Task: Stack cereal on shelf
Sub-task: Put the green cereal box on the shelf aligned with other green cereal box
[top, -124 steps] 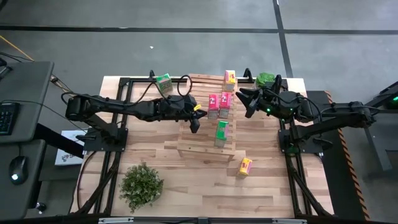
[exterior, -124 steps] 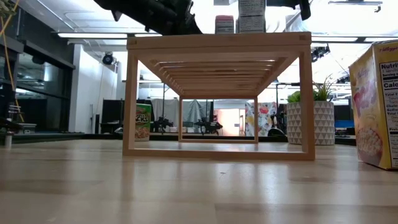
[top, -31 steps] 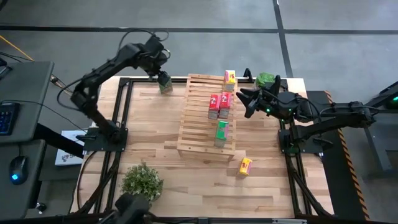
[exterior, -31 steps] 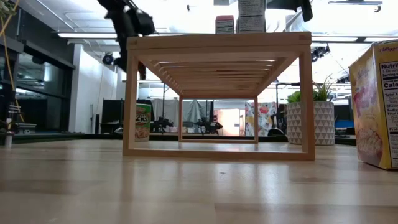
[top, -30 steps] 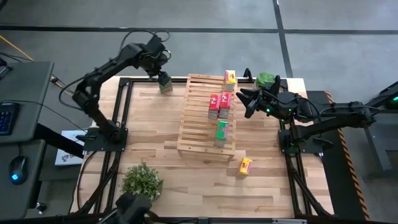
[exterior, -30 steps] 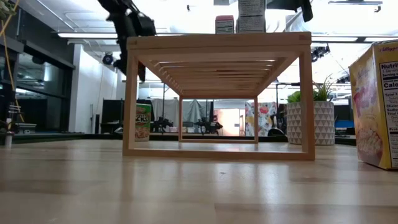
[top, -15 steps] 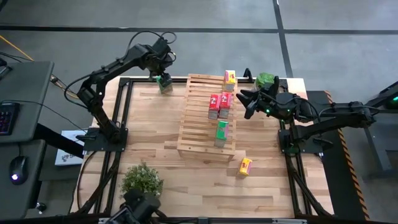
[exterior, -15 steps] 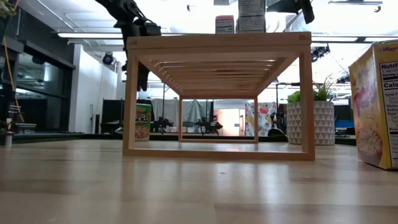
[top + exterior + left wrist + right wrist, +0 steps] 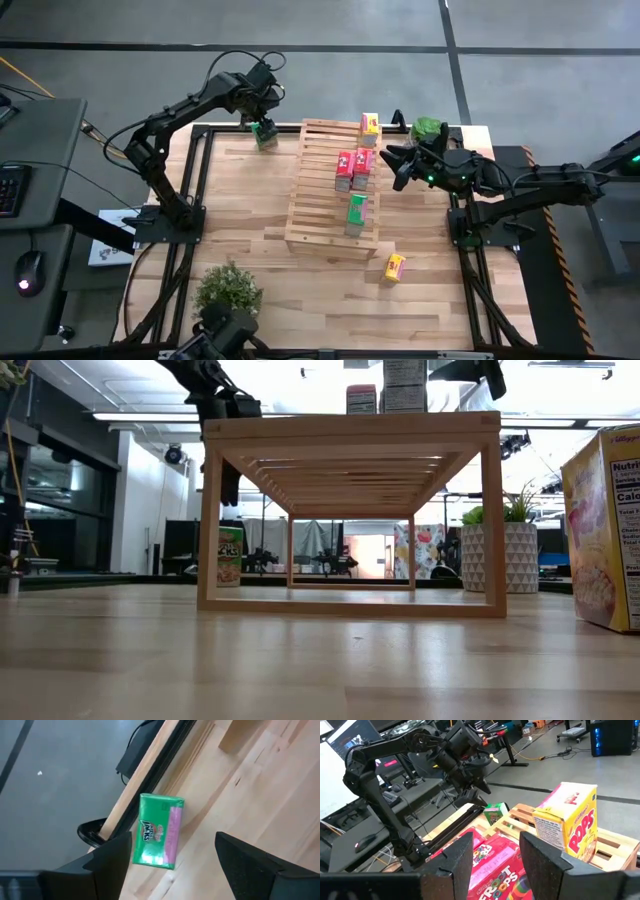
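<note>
Tabletop green box (image 9: pixel 157 831) under left pincer (image 9: pixel 172 857)

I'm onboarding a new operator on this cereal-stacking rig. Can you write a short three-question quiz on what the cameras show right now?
1. How many cereal boxes stand on the shelf in the high view?
2. True or false: the left gripper is open, above the green box on the table's far edge.
3. Where is the yellow box that is off the shelf?
A) on the tabletop, near the shelf's near right corner
B) in the right gripper
C) beside the leafy plant

Key
1. Four: one yellow, two pink-red, one green.
2. True.
3. A.
</note>
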You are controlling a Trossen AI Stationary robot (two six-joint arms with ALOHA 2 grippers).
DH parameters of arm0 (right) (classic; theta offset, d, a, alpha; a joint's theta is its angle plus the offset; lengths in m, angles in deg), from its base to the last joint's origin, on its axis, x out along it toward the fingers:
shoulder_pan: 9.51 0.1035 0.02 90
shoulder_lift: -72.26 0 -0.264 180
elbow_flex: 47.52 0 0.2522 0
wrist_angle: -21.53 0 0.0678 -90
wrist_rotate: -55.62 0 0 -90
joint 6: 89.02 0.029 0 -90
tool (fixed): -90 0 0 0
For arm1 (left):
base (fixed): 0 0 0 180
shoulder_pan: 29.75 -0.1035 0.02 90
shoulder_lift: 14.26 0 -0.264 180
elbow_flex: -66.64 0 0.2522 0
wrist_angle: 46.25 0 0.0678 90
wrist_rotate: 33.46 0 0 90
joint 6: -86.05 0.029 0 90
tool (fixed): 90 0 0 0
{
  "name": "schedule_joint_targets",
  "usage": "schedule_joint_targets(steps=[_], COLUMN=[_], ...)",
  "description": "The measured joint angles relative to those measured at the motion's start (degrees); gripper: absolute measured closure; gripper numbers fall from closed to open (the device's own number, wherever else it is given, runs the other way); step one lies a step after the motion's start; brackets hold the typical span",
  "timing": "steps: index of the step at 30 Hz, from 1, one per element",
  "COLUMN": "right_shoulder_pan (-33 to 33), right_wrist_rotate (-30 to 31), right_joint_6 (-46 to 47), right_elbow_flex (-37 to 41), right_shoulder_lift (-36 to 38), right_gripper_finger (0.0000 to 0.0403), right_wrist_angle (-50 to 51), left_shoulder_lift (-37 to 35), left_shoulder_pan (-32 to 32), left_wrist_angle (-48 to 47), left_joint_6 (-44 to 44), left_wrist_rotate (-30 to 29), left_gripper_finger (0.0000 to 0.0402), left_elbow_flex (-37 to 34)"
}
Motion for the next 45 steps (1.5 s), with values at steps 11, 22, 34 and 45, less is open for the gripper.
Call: schedule_joint_targets(steps=[11,22,34,45], right_shoulder_pan=[0.0,0.0,0.0,0.0], right_wrist_rotate=[0.0,0.0,0.0,0.0], right_joint_6=[1.3,1.5,2.8,5.0], right_elbow_flex=[0.0,0.0,0.0,0.0], right_shoulder_lift=[0.0,0.0,0.0,0.0], right_gripper_finger=[0.0249,0.0249,0.0249,0.0249], right_wrist_angle=[0.0,0.1,0.1,0.2], left_shoulder_lift=[-0.2,0.1,1.1,2.5], left_shoulder_pan=[-0.2,-0.3,-0.5,0.6], left_wrist_angle=[-1.3,1.4,3.7,5.8], left_joint_6=[-3.2,4.0,5.1,4.2], left_wrist_rotate=[-3.6,-5.2,-3.5,-5.3], left_gripper_finger=[0.0096,0.0096,0.0096,0.0096], left_elbow_flex=[-0.1,-4.7,-4.7,-4.7])
